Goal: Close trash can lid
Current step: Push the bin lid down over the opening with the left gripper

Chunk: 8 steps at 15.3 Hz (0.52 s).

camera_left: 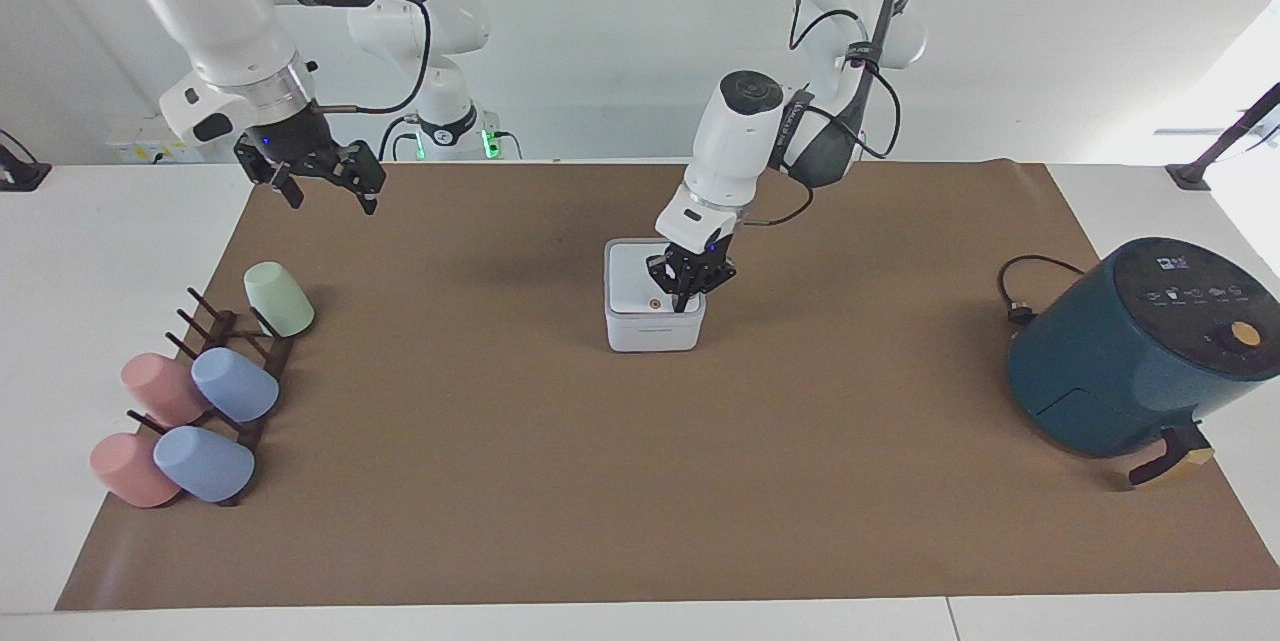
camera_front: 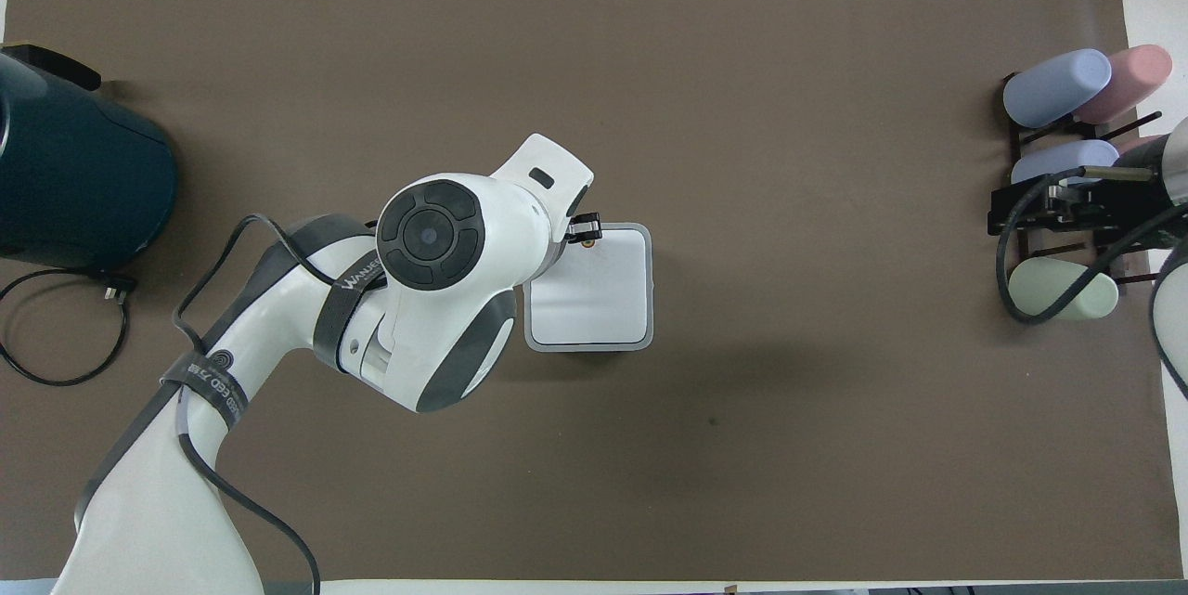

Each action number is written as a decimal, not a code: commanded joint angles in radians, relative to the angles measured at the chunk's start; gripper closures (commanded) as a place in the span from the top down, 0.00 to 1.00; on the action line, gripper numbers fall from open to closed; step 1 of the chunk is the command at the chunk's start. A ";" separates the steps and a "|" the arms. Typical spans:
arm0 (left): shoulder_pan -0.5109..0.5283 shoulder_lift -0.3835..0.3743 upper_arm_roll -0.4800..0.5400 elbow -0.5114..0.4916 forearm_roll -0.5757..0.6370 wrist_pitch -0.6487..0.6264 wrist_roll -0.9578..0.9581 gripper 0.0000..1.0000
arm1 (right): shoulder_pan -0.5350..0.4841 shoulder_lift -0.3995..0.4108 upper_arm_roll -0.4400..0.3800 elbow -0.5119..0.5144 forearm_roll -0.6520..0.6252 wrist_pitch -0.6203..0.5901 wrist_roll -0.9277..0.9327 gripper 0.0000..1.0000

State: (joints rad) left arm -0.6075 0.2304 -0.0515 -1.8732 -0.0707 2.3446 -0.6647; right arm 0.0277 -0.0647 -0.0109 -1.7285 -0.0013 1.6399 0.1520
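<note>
The small white trash can (camera_left: 655, 333) stands mid-table on the brown mat. Its white lid (camera_left: 638, 283) with the orange dot lies flat on top, and no contents show. In the overhead view the lid (camera_front: 599, 293) covers the whole can. My left gripper (camera_left: 683, 301) is shut, with its tips down on the lid beside the orange dot, at the corner farthest from the robots toward the left arm's end. It also shows in the overhead view (camera_front: 587, 231). My right gripper (camera_left: 325, 189) waits open in the air, over the mat's edge near the cup rack.
A dark teal air fryer (camera_left: 1130, 351) with its black cable (camera_left: 1020, 296) stands at the left arm's end. A dark rack (camera_left: 235, 371) with several pastel cups stands at the right arm's end, also in the overhead view (camera_front: 1067, 159).
</note>
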 commanded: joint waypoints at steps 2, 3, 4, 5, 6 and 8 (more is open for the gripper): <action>-0.026 0.033 0.001 -0.012 -0.011 0.035 0.020 0.00 | -0.012 -0.001 0.005 0.003 -0.003 -0.014 -0.016 1.00; -0.028 0.039 0.001 -0.026 -0.011 0.051 0.022 0.00 | -0.012 -0.001 0.005 0.003 -0.003 -0.014 -0.016 1.00; -0.032 0.041 0.001 -0.033 -0.009 0.062 0.022 0.00 | -0.012 -0.001 0.005 0.003 -0.003 -0.014 -0.016 1.00; -0.037 0.044 0.001 -0.035 -0.009 0.065 0.022 0.00 | -0.012 -0.001 0.005 0.003 -0.003 -0.014 -0.016 1.00; -0.037 0.046 0.001 -0.032 -0.009 0.065 0.020 0.00 | -0.012 -0.001 0.005 0.003 -0.003 -0.014 -0.016 1.00; -0.035 0.053 0.001 -0.012 -0.014 0.071 0.008 0.00 | -0.012 -0.001 0.005 0.003 -0.003 -0.014 -0.016 1.00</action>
State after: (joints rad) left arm -0.6139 0.2325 -0.0515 -1.8777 -0.0697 2.3654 -0.6463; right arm 0.0277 -0.0647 -0.0109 -1.7285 -0.0013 1.6399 0.1521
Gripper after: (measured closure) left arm 0.991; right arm 0.000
